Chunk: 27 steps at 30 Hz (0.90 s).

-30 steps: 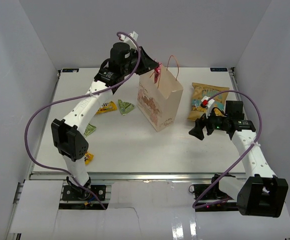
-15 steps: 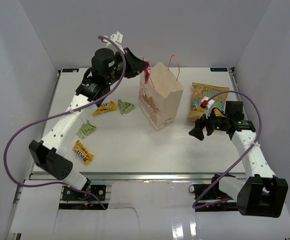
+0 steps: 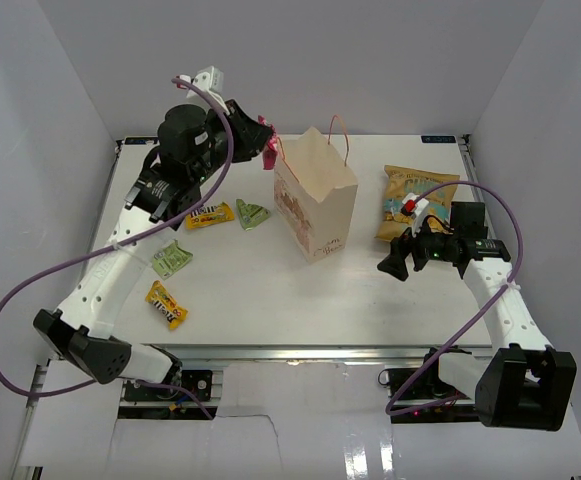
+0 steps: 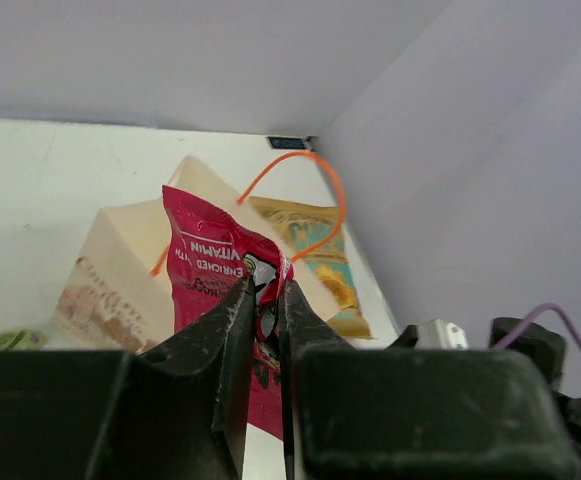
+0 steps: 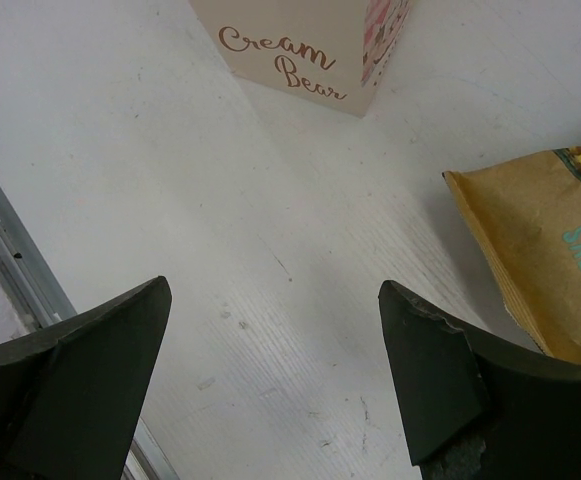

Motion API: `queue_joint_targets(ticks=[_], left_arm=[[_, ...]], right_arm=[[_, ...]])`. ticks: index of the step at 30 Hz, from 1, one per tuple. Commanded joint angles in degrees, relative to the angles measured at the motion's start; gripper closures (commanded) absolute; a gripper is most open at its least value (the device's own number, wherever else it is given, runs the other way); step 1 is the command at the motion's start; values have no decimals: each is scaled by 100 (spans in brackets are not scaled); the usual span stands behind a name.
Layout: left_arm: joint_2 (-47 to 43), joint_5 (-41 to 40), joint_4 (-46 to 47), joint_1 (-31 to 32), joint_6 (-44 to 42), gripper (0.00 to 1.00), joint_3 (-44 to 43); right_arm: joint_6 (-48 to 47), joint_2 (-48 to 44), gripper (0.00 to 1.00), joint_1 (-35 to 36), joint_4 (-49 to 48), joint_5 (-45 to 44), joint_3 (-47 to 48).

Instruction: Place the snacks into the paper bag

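Left side of the table, near to far: orange-yellow candy wrapper near the front-left, pale green wrapper just beyond it, then yellow wrapper and darker green wrapper side by side, close but apart, all lying flat. The left arm's forearm and its purple cable run over this zone; the arm passes just left of the pale green wrapper without covering any of the four. Left gripper is up in the air at the far left, jaws nearly closed, pinching the side of a pink wrapper with white lettering, which sticks out above and below the fingertips. From the top view the wrapper sits just left of the paper bag's far-left top corner, outside the mouth; can't tell if it touches the rim. Paper bag stands upright mid-table, mouth open, orange string handle arching over the far side, "Cream Bear" print on the side that faces the right wrist camera. Bare table between the bag and the right gripper, which is near-right of the bag, low over the surface, jaws spread wide, nothing held. Yellow crisp packet lies flat right of the bag, just beyond the right gripper; the right wrist hides part of its near edge from above.
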<state>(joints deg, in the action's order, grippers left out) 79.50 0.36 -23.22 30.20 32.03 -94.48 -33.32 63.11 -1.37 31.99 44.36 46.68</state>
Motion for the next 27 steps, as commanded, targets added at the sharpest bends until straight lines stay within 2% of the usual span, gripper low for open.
queue_joint_targets(ticks=[1,7,19,22,25,26,27], left_arm=[[196,796,344,39,39,88,-763],[847,1229,538,285,259,89,-1581],[1813,1115,802,303,304,85,-1222],[1945,1080,741,303,251,75,-1222],[1999,1089,600,303,260,59,-1213],[1981,1089,574,303,303,44,-1222],[1964,1141,573,303,382,34,-1222]], right_arm=[[36,17,10,-13,-114,222,166],[-25,0,10,-13,-70,196,167],[-52,-71,10,-13,-43,196,114],[-60,-62,10,-13,-52,213,114],[-60,-53,10,-13,-61,205,149],[-60,-45,10,-13,-52,196,158],[-78,-36,10,-13,-35,187,175]])
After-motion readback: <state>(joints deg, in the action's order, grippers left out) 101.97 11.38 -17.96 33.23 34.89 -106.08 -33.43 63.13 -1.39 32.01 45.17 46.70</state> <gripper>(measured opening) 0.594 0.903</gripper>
